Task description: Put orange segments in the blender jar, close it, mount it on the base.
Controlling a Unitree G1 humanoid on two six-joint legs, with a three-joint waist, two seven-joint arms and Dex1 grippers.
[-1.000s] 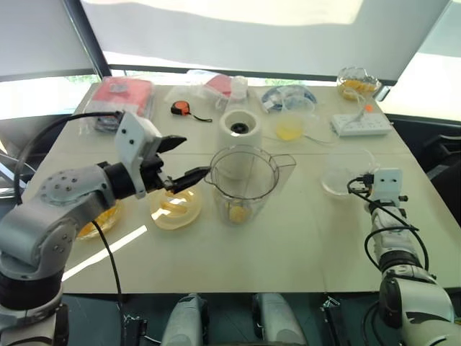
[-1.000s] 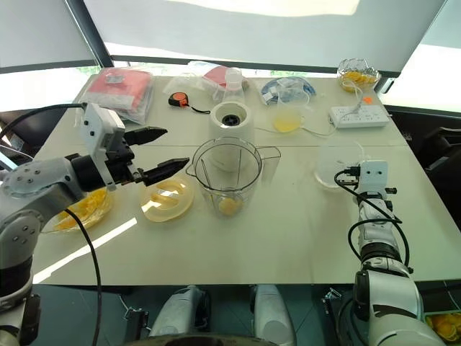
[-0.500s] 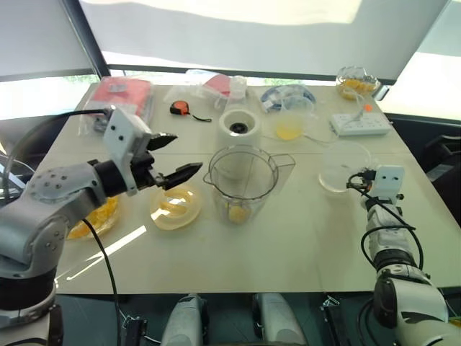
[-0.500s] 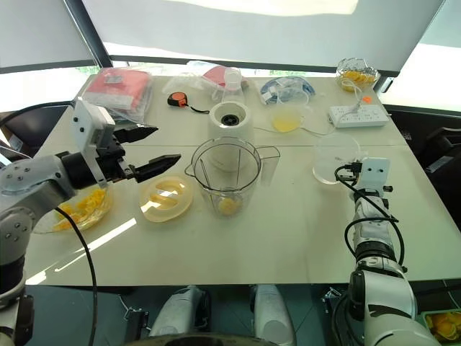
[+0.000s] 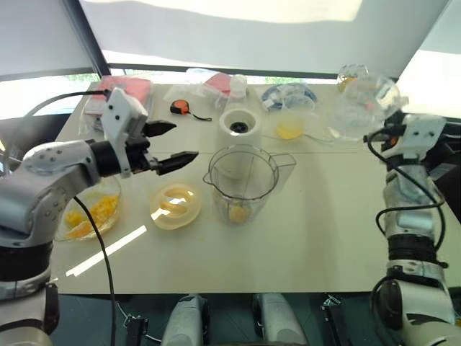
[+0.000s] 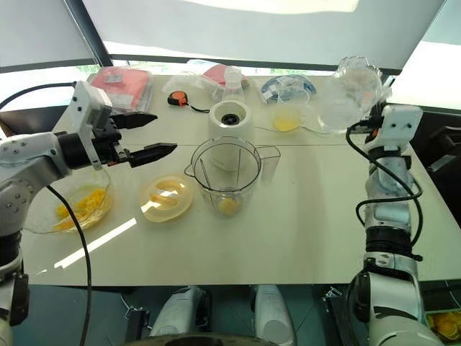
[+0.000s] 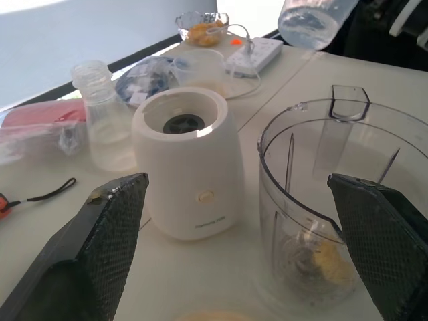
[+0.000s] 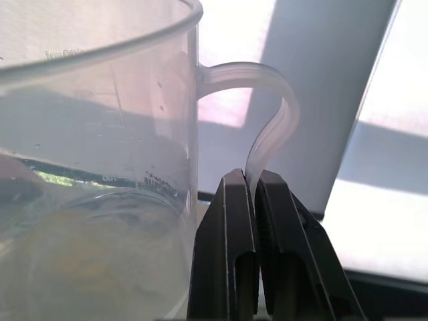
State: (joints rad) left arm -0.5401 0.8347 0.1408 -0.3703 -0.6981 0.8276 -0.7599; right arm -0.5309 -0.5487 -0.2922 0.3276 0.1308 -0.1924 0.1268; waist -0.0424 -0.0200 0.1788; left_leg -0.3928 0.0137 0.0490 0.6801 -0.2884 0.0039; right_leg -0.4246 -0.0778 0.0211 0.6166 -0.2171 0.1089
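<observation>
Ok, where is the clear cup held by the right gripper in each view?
Left eye: clear cup, upper right, held off the table.
Right eye: upper right again.
Left wrist: at the top edge.
Right wrist: close up, handle pinched by the right gripper.
Landmark: the base, left of it in both eye views.

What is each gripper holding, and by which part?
The right gripper pinches a clear measuring cup by its thin handle. The left gripper is open, holding nothing.

Big pale table [image 6: 302, 238] sits by bright windows [image 5: 43, 97] with white roller blinds [image 6: 238, 32] pulled down, dark frames between them, sunlight streaking across the tabletop.
</observation>
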